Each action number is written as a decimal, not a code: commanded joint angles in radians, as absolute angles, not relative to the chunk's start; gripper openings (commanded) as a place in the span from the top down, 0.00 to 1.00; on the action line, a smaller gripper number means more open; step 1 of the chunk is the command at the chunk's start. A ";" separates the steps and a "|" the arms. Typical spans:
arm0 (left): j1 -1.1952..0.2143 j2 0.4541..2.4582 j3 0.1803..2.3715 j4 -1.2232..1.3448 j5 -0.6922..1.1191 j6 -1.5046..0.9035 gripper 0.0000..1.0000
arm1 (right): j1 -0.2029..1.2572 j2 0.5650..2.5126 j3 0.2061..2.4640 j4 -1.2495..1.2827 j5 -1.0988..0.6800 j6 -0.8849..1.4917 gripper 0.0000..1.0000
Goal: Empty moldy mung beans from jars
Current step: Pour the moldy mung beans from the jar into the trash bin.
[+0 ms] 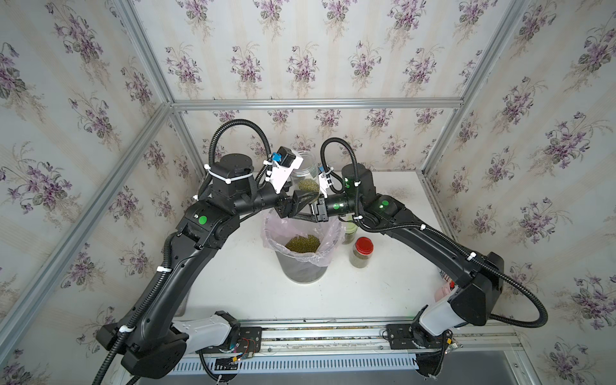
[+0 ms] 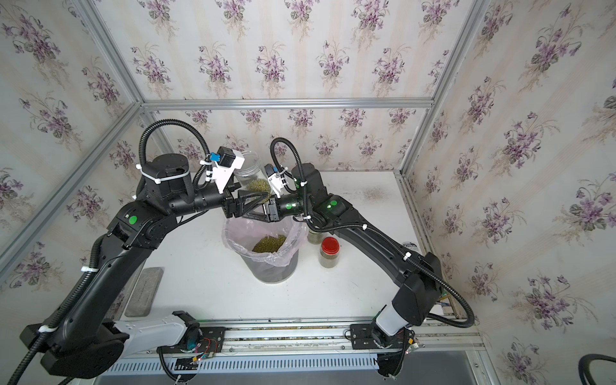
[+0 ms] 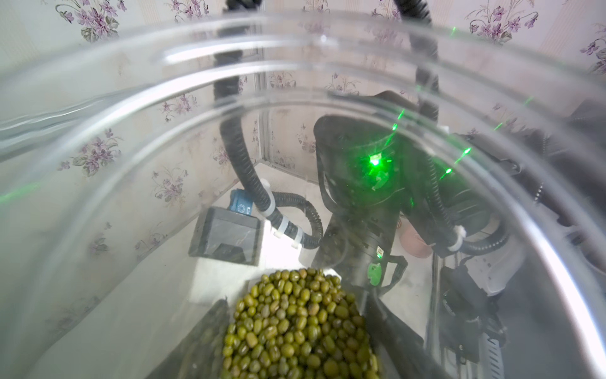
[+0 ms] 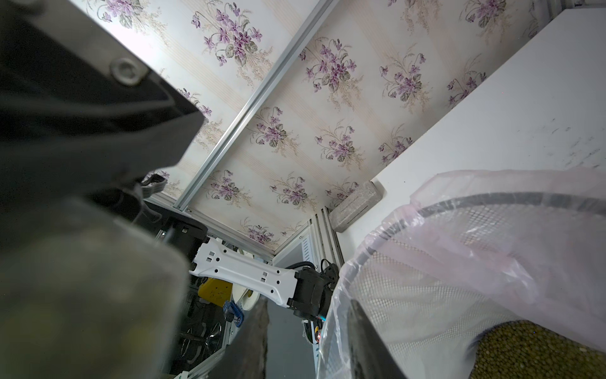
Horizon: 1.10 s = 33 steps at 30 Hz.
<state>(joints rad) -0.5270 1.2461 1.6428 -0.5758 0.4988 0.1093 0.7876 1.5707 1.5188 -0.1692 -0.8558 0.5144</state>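
A clear lidless jar [image 1: 304, 163] [image 2: 250, 163] hangs tilted above the bin, mouth up and towards the back wall. Mung beans [image 1: 308, 186] [image 2: 259, 186] [image 3: 295, 328] lie heaped at its low end. My left gripper [image 1: 297, 204] [image 2: 245, 203] grips that end, a dark finger on each side of it in the left wrist view. My right gripper [image 1: 305, 215] [image 2: 255, 215] [image 4: 305, 354] is part open just below the jar, with nothing between its fingers. A red-lidded jar [image 1: 361, 253] [image 2: 329, 253] and a pale-green-lidded jar [image 1: 349, 231] [image 2: 315, 235] stand right of the bin.
The grey mesh bin [image 1: 300, 270] [image 2: 273, 270] has a pink liner [image 4: 492, 246] and holds a heap of beans [image 1: 302, 243] [image 2: 269, 243] [image 4: 541, 351]. A grey slab [image 2: 144, 291] [image 4: 355, 205] lies at the table's left edge. Aluminium posts and papered walls enclose the table.
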 commanded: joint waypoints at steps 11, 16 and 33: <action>-0.537 1.259 1.644 -0.490 0.638 0.104 0.55 | 0.824 1.584 1.537 -0.154 -0.915 0.482 0.61; -0.536 1.255 1.641 -0.473 0.643 0.099 0.55 | 0.840 1.596 1.551 -0.171 -0.921 0.471 0.61; -0.533 1.244 1.649 -0.446 0.638 0.103 0.73 | 0.829 1.570 1.563 -0.346 -0.735 0.379 0.53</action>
